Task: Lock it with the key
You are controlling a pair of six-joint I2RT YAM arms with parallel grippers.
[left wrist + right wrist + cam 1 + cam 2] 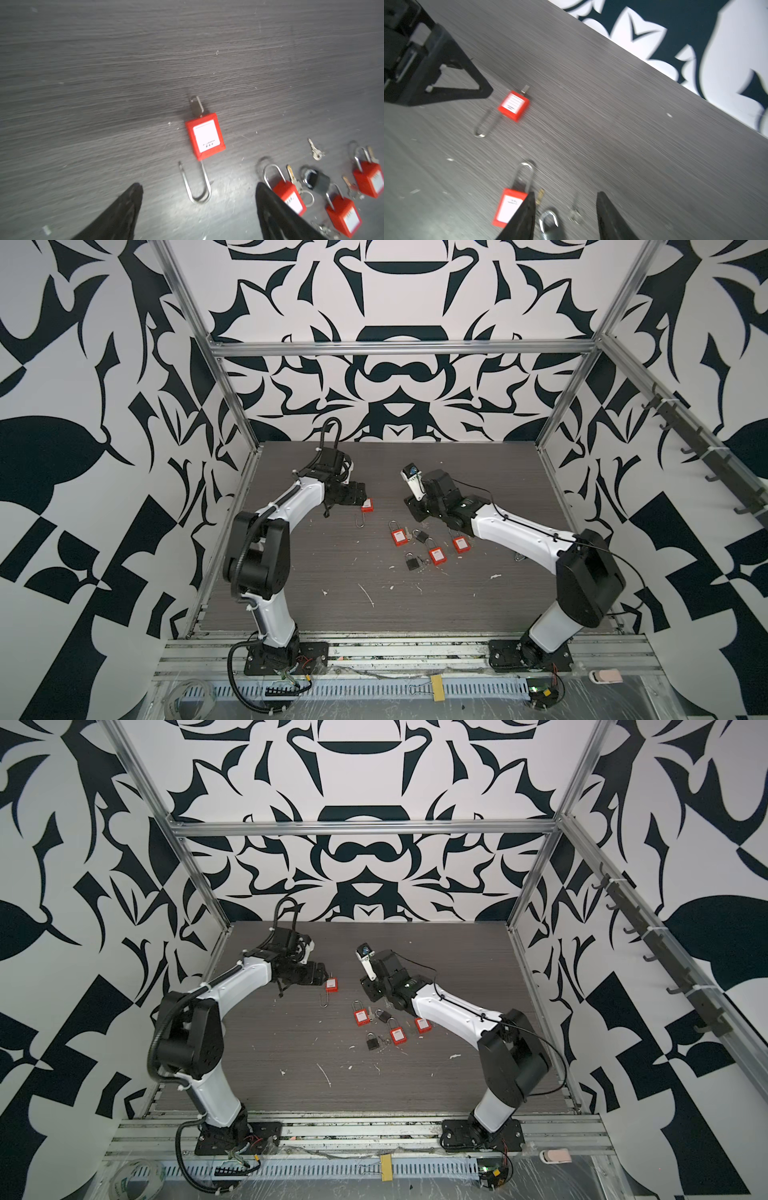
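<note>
Padlock (204,136) (key (196,106) in its base) lies open near the spread, empty left gripper (198,187); right gripper (565,194) spread, empty too.

1. Table (374,464): dark grey woodgrain top, with white flecks (366,595) scattered over its front half.
2. Walls (399,294): black-and-white ornamental pattern on the back and both sides.
3. Aluminium frame rail (399,349) runs across the back, with uprights at the corners.
4. Hook strip (711,478) on the right-side rail, dark hooks, all bare.
5. Slotted cable duct (374,691) along the front edge, with a yellow tape piece (437,688) across it.
6. Clear tape roll (120,1183) at the front-left corner.
7. Small pale pink-white object (604,676) at front right; can't tell what it is.
</note>
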